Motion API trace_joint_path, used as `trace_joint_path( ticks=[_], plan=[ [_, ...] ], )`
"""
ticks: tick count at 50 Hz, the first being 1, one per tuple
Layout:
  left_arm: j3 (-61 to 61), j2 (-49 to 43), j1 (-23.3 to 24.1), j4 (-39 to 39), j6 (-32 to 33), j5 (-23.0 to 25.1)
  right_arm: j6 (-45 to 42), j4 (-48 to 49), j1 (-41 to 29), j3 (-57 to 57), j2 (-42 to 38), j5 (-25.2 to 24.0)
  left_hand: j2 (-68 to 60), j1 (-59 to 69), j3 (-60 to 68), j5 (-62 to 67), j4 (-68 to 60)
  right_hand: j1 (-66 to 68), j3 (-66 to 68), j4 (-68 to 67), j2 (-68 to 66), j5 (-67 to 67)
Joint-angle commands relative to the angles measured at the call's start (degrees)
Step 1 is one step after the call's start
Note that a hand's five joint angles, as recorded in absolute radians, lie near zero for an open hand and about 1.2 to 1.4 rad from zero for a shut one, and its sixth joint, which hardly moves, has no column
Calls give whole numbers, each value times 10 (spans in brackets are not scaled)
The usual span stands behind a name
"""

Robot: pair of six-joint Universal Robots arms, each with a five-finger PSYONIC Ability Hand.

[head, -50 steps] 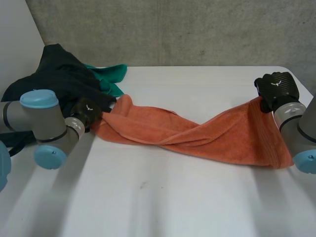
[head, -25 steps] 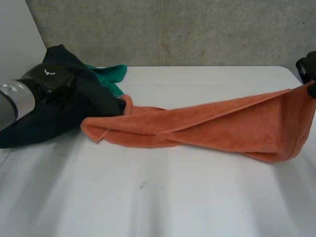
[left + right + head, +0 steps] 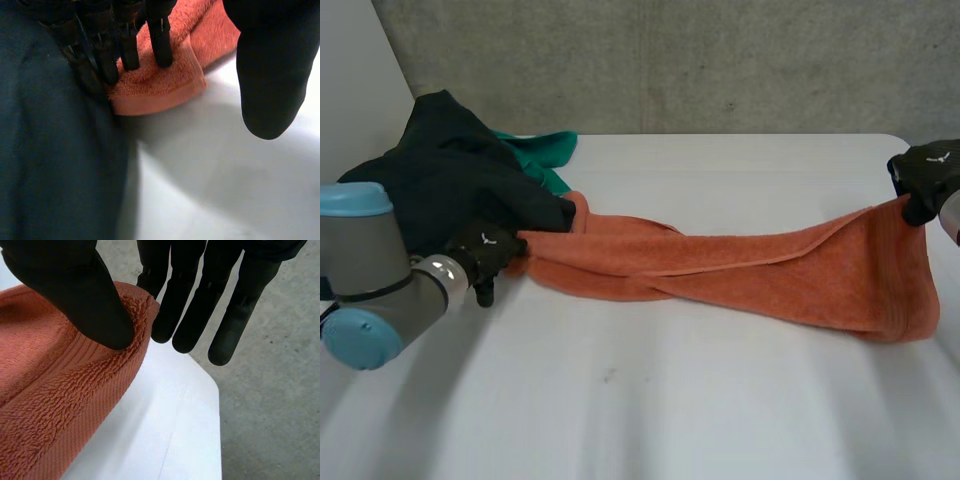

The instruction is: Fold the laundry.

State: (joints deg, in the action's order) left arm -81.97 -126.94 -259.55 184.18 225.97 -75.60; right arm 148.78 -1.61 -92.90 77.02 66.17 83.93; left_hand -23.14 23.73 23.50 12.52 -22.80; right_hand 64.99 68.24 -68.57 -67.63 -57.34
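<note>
An orange towel (image 3: 740, 270) lies stretched and twisted across the white table (image 3: 650, 400). My left hand (image 3: 485, 250) is at the towel's left end. Its straight fingers (image 3: 127, 45) rest on the towel's corner (image 3: 160, 85), the thumb (image 3: 270, 65) stands well apart, and the hand is open. My right hand (image 3: 925, 175) holds the towel's right corner lifted off the table at the far right. There its thumb (image 3: 75, 285) pinches the towel's edge (image 3: 60, 390) against a finger.
A dark garment (image 3: 450, 170) is heaped at the back left, touching the towel's left end and lying beside my left hand (image 3: 55, 165). A green cloth (image 3: 535, 150) peeks from behind it. The table's right corner (image 3: 200, 405) is near my right hand.
My left hand swung up over the dark garment, then came back to the towel's left end and opened. My right hand carried the right corner outward and has since lowered slightly.
</note>
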Motion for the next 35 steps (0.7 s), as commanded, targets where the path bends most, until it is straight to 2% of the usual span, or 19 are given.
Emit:
trace_joint_path(
  ticks=[1, 6, 19, 33, 34, 35],
  plan=[
    [71, -53, 10, 7, 23, -13, -2, 7, -4, 2, -6, -3, 0, -6, -3, 6, -4, 150, 118, -114, -124, -127],
    [113, -82, 16, -8, 27, -22, -2, 15, -4, 4, -7, -4, -12, 6, 8, 18, -15, 150, 118, -114, -124, -127],
    [248, -157, 28, -44, 22, -46, -3, 24, -4, 16, -17, -4, -220, 215, 217, 227, -224, 150, 118, -114, -124, -127],
    [317, -202, 41, -72, 11, -51, -5, 32, 3, 18, -17, -9, -227, 221, 224, 233, -231, 150, 118, -114, -124, -127],
    [321, -204, 42, -73, 13, -53, -5, 32, 3, 18, -17, -9, -252, 246, 249, 258, -256, 150, 118, -114, -124, -127],
    [327, -205, 44, -73, 12, -58, -4, 32, 3, 18, -17, -9, -391, 385, 387, 397, -394, 150, 118, -114, -124, -127]
  ],
)
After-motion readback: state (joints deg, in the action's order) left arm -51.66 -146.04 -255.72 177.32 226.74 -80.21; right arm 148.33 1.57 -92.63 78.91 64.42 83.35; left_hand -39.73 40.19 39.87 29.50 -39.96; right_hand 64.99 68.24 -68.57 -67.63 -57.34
